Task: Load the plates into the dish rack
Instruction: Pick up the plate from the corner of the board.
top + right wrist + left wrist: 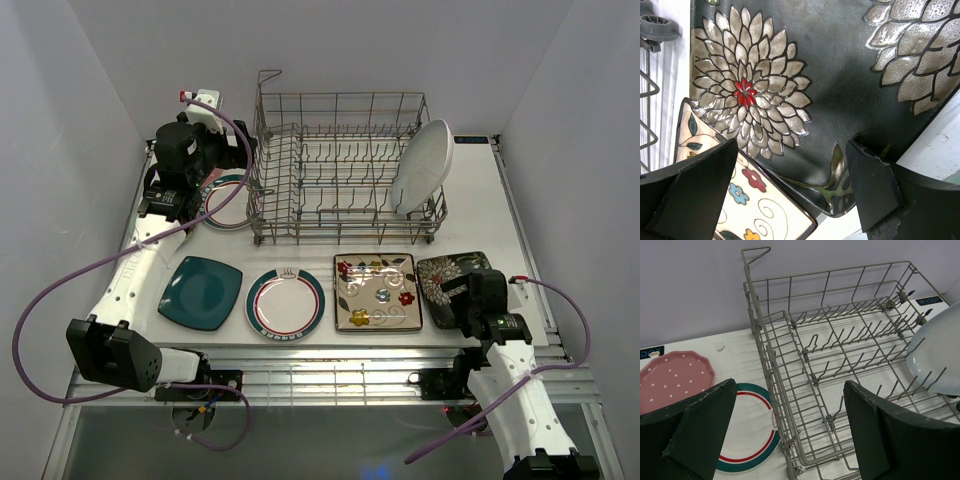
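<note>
The right gripper is spread wide, and nothing is pinched between its fingers. It is held just above a dark square plate with silver flowers, which fills the gap between the fingers. Whether the fingertips touch the plate cannot be told. This plate lies flat on the white table, in front of the right end of the dish rack. Its left edge meets a cream square plate painted with small flowers, which lies in front of the rack's middle.

The left gripper is also spread wide and holds nothing. It is held off the table at the rack's left side and is pointed across the rack, whose left wall and floor wires are seen between the fingers. Under the left finger a round white plate with a teal and red rim lies flat, just beside the rack's left wall. A pink dotted plate lies further from the rack on that side.

In front of the rack's left end a second rimmed round plate lies flat, just left of the cream one. A teal square plate is found left of that, past the rack's front left corner. One white oval plate is stood on edge among the tines at the rack's right end, leaning against the right wall. The other tines of the rack are bare.
</note>
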`<control>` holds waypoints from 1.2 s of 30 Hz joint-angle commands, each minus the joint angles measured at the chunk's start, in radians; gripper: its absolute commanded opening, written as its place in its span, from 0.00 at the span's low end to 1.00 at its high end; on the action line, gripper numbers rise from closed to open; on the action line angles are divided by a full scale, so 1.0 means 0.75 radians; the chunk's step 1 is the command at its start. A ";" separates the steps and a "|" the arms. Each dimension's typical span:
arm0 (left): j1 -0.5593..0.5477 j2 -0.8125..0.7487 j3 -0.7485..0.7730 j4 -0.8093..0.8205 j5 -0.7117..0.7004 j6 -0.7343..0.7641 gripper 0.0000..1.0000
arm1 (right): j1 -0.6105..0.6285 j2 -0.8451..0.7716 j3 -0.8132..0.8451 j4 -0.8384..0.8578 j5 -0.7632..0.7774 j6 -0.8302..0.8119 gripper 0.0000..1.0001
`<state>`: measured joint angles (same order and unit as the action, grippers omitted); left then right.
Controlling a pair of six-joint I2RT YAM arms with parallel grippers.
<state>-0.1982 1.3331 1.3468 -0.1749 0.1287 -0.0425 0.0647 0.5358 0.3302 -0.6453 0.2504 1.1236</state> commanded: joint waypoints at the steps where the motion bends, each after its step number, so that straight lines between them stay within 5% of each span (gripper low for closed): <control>1: 0.007 -0.035 -0.018 0.020 0.016 -0.007 0.98 | -0.006 0.003 -0.013 -0.046 -0.019 0.022 0.95; 14: 0.007 -0.027 -0.012 0.010 0.023 -0.005 0.98 | -0.004 0.075 0.296 -0.373 0.186 -0.048 0.90; 28: 0.007 -0.043 -0.014 0.006 0.031 -0.005 0.98 | -0.006 0.057 0.368 -0.389 0.024 -0.257 0.90; 36: 0.007 -0.037 -0.010 0.000 0.035 -0.005 0.98 | -0.004 0.275 0.552 -0.683 0.161 -0.200 0.90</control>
<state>-0.1982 1.3334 1.3361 -0.1734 0.1402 -0.0425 0.0647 0.7013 0.6861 -1.0382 0.3103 0.9371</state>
